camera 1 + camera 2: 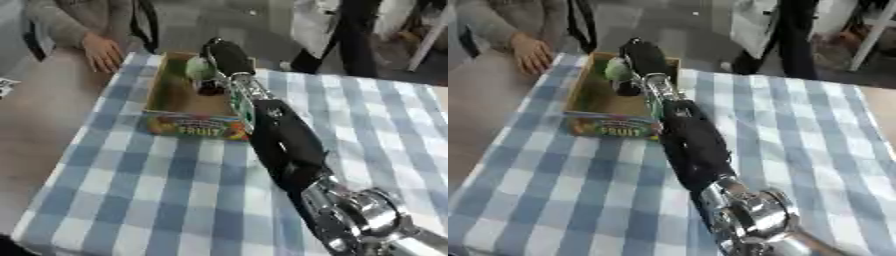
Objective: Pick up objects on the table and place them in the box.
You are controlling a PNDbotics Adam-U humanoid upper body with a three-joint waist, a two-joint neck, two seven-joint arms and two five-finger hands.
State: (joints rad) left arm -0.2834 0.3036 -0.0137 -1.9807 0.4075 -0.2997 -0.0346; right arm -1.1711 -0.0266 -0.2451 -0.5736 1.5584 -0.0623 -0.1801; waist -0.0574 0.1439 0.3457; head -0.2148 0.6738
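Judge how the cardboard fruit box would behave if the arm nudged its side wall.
The box looks like thin, open-topped cardboard, so probably light and apt to slide on the checked cloth. Its low walls may flex inward. The right hand reaches over it beside a green round thing, adding little weight.

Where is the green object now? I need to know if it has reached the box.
The green object is over the far end of the box, upper left of the view, at the right hand.

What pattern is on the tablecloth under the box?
Blue and white checks on the tablecloth, clearest in the left eye view.
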